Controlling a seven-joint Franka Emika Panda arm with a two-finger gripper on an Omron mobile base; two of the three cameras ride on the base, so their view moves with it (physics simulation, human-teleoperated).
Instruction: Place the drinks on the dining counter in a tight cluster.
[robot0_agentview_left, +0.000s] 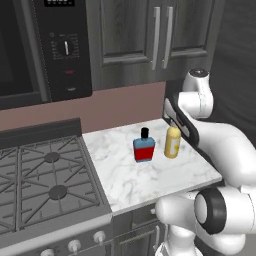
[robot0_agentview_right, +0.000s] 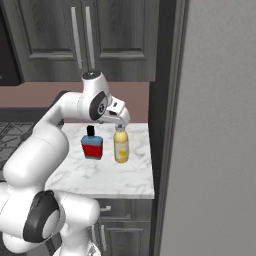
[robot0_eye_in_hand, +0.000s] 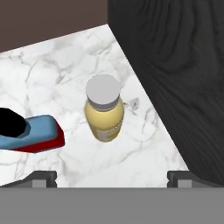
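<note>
- The pincer (robot0_eye_in_hand: 112, 177) hangs directly above the yellow bottle (robot0_eye_in_hand: 104, 114), jaws spread wide with nothing between them.
- The yellow bottle stands upright on the small marble worktop (robot0_agentview_left: 150, 175) beside the gas stove (robot0_agentview_left: 45, 180), near the worktop's right edge, close to a dark cabinet wall (robot0_eye_in_hand: 175, 78).
- A squat red-and-blue bottle (robot0_agentview_left: 144, 147) with a black cap stands upright just left of the yellow one, apart from it.
- Both bottles sit toward the far half of the worktop, below dark upper cabinets (robot0_agentview_left: 150, 35).
</note>
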